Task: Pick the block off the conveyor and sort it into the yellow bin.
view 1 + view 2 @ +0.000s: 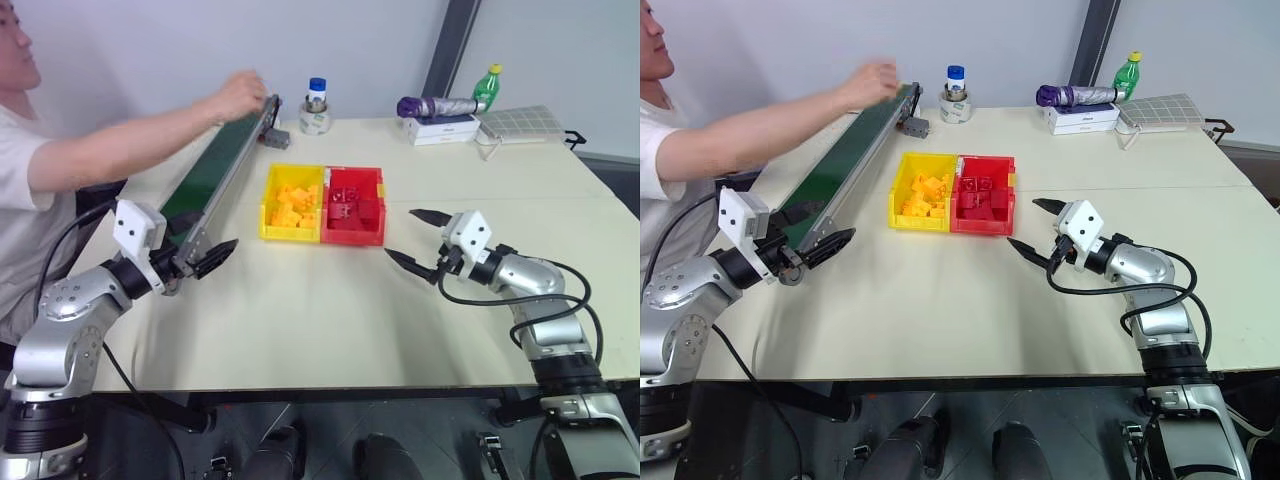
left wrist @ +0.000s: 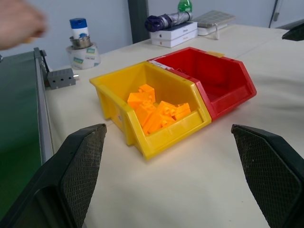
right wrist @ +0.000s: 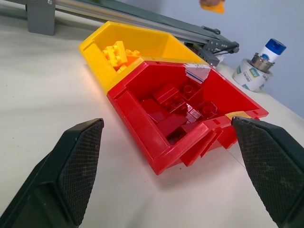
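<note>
Yellow-orange block (image 3: pixel 212 5) sat in a person's hand (image 1: pixel 240 95) above the conveyor's (image 1: pixel 215 175) far end, not yet on the belt. Left end effector (image 1: pixel 205 262) waited wide open and empty beside the near end, nearer than the right end effector (image 1: pixel 412 238), also open, empty. One yellow bin (image 1: pixel 268 212), one red bin (image 1: pixel 378 210), side by side on the desk (image 1: pixel 330 320).

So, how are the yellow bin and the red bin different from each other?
The yellow bin holds yellow-orange bricks; the red bin holds red bricks. The yellow bin stands nearer the conveyor, the red bin on its far side, toward the right gripper. They share the same shape and size, and stand touching side by side on the table.
</note>
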Robot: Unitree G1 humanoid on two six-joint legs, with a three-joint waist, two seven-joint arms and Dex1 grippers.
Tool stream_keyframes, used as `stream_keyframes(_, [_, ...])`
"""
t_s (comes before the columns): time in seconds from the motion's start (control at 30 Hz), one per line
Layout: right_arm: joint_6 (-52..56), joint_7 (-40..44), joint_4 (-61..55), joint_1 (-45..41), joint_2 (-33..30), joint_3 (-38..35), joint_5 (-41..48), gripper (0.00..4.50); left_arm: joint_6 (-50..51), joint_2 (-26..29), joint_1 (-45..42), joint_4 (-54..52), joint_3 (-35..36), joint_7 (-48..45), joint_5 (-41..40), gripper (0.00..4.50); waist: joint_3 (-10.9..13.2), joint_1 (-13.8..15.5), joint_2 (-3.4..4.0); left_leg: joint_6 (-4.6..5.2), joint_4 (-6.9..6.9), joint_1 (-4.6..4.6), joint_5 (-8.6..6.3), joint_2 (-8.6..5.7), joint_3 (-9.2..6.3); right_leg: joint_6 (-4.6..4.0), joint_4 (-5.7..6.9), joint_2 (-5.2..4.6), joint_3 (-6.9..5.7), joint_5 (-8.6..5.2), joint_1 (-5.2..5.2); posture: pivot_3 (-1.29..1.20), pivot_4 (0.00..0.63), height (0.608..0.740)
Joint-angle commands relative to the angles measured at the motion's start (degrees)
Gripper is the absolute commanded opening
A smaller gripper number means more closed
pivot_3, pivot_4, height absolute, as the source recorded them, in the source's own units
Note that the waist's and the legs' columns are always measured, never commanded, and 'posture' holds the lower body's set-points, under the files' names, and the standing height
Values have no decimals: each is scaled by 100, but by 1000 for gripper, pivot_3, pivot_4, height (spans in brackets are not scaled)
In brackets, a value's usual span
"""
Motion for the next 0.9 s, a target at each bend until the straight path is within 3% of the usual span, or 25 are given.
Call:
stream_keyframes(0.03, [-89,-13,-55,-98,29,-54,41,4500,-204,44,3,-196,92,-6,41,4452,0,0,0,0,0,0,0,0,0,0,0,0,0,0,0,0,150,740])
stream_keyframes(0.47, [-100,-8,-23,-111,47,-41,38,4500,-389,-62,270,-337,361,309,134,4452,0,-4,0,0,0,0,0,0,0,0,0,0,0,0,-1,0,150,740])
stream_keyframes(0.9, [-195,26,147,-225,153,7,34,4500,-1212,-887,1619,-957,1467,1895,790,4452,-1,1,0,0,1,2,0,1,3,0,-1,-1,1,0,3,0,150,740])
